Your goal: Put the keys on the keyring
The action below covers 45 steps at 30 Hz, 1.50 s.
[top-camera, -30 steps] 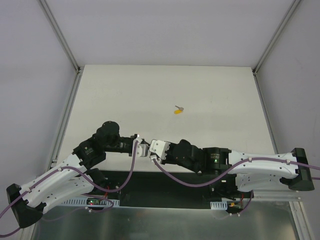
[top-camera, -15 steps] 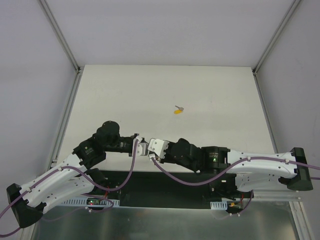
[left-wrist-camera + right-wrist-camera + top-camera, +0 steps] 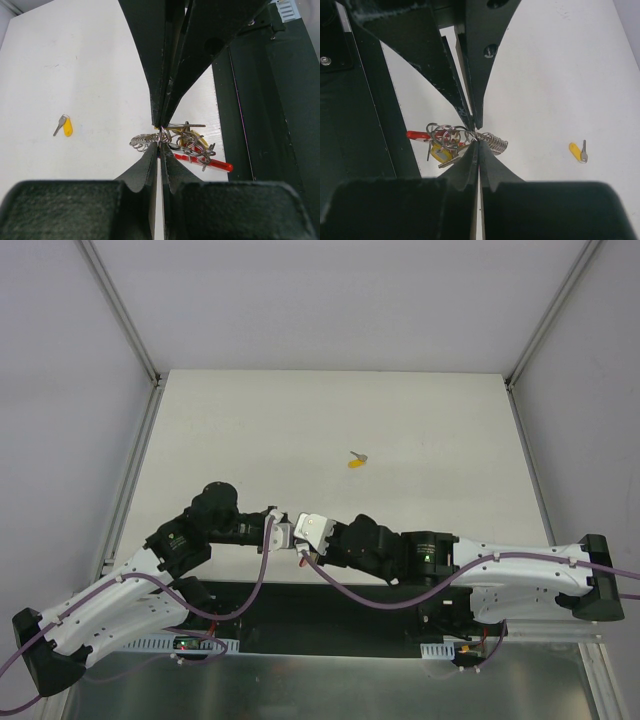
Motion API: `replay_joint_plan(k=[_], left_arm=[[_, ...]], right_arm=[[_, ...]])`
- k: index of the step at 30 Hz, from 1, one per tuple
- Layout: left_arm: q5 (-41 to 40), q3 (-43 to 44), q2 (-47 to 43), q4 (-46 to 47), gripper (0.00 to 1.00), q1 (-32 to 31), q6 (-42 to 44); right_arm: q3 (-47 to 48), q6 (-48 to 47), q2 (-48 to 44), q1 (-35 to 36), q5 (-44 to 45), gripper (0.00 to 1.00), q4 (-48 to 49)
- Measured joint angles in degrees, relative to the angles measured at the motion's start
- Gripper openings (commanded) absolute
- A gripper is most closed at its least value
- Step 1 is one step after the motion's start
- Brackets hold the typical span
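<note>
White table [image 3: 250, 430] fills the top view. The left arm [image 3: 130, 585] reaches in from the near left corner and the right arm [image 3: 500, 570] from the near right. Their tips meet close to the near edge, a little left of centre. In the left wrist view a loose key [image 3: 64, 125] lies flat on the table at the far left, silver blade and yellow head, well apart from everything else. Right of it comes the keyring [image 3: 176, 142]. Its grey coiled strap [image 3: 142, 141] sticks out to the left, a tangle of metal rings [image 3: 189, 140] sits in the middle, and the red loop [image 3: 204, 162] trails off to the lower right toward the dark edge. The left gripper [image 3: 159, 148] is clenched, its two fingers pressed together on the keyring just where the strap joins the rings. From the top of that view the right gripper [image 3: 478, 145] comes down tip to tip against it. It is likewise clenched, and its pads nip the same joint of the keyring. The right wrist view shows the bunch mirrored, with the red loop at the left, then the rings with a hung key [image 3: 439, 151] whose head is yellow. The pinched joint follows, then the strap, and the loose key is far to the right. The bunch hangs clear of the table.
</note>
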Motion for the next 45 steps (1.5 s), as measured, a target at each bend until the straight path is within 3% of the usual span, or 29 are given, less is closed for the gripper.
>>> replay_joint_plan(k=[17, 24, 30, 37, 45], left_arm=[[-4.04, -0.02, -0.42, 1.29, 0.00, -0.13, -0.37], [-11.10, -0.02, -0.59, 1.49, 0.00, -0.13, -0.72], [-23.10, -0.02, -2.45, 1.64, 0.00, -0.13, -2.40], [-35.45, -0.02, -4.68, 2.19, 0.00, -0.09, -4.07], [-40.68, -0.02, -8.07, 2.34, 0.00, -0.09, -4.79]], right_arm=[[-1.77, 4.44, -3.23, -1.68, 3.48, 0.01, -1.77], [-4.04, 13.31, -6.27, -7.65, 5.40, 0.01, -12.37], [-4.90, 19.87, -5.46, -13.70, 6.80, 0.01, -26.03], [-2.27, 20.79, 6.73, -17.92, 10.27, 0.01, -35.95], [4.48, 16.46, 26.56, -18.93, 8.79, 0.01, -34.16]])
